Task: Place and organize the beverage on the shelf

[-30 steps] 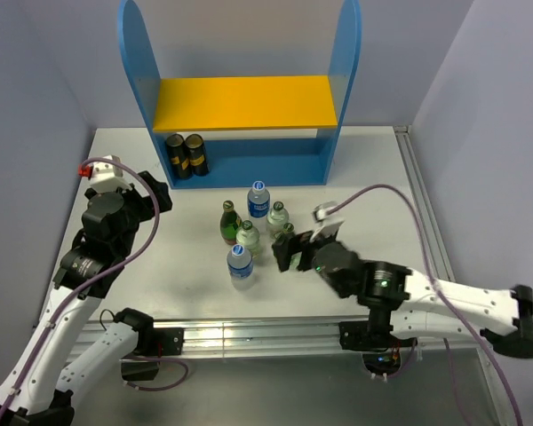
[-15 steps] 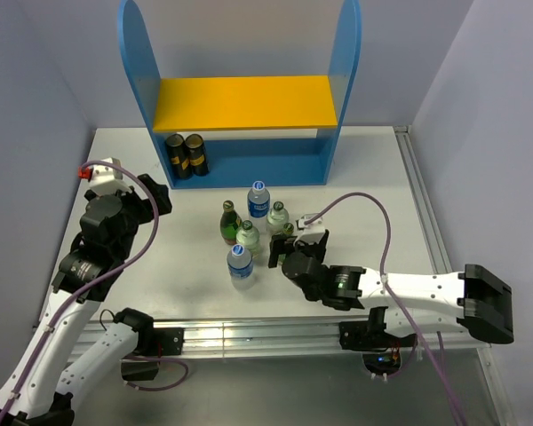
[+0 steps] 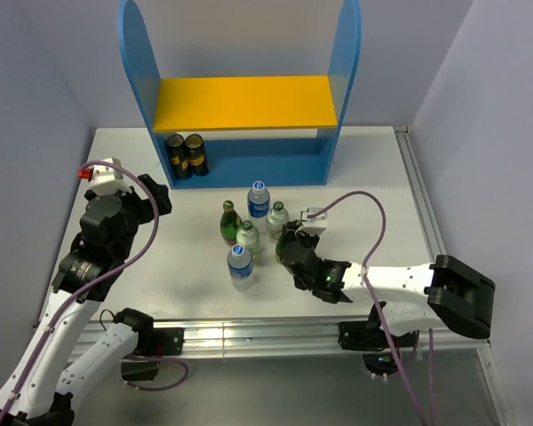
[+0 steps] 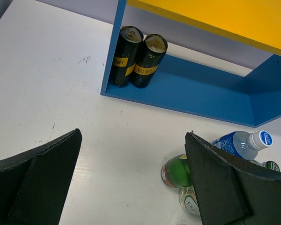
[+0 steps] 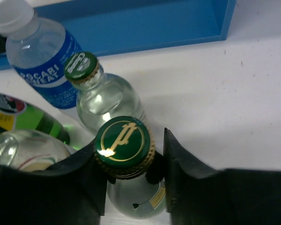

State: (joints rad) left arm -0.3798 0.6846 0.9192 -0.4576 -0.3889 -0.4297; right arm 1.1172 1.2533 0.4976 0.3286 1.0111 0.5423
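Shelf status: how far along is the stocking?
Done: nothing yet. The shelf holds only two cans on its base, and all six bottles stand on the table. In hand: the right gripper straddles one green-capped bottle at the neck; whether it is clamped is unclear. The left gripper hangs open. Left: all six bottles to place and line up.
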